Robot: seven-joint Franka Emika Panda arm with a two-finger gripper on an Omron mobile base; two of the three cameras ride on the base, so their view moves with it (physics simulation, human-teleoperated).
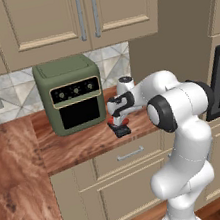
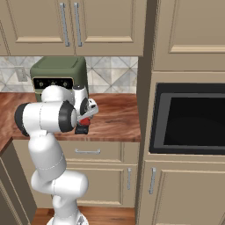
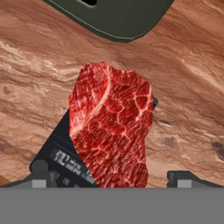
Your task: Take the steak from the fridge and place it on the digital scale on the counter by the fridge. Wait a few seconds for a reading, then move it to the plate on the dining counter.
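Step in hand, as judged: weighing. The steak (image 3: pixel 111 127) lies flat on the digital scale (image 3: pixel 61 159), directly ahead of the pincer (image 3: pixel 111 181), whose two finger tips stand wide apart, one at each side of the meat and clear of it. The pincer grips nothing. In the left base view the pincer (image 1: pixel 117 118) hangs just above the scale (image 1: pixel 120 129) on the tabletop (image 1: pixel 77 145).

To do this step well:
1. Hold the pincer off the steak and off the scale, so that no load from the arm falls on the weighing surface.
2. Keep the hand above the meat, so that the later pick-up needs only a straight descent.
3. At pick-up, lower the fingers astride the narrow width of the steak and close gently (the piece is thin and flat, so the tips must come nearly down to the scale top).

Appearance of the steak: a flat, irregular slab, deep red with fine pale marbling and a lighter curved seam on one side. It covers most of the scale; only a dark corner with a lit display shows beside it. The green toaster oven (image 3: pixel 113 17) stands beyond the steak, further from the pincer.
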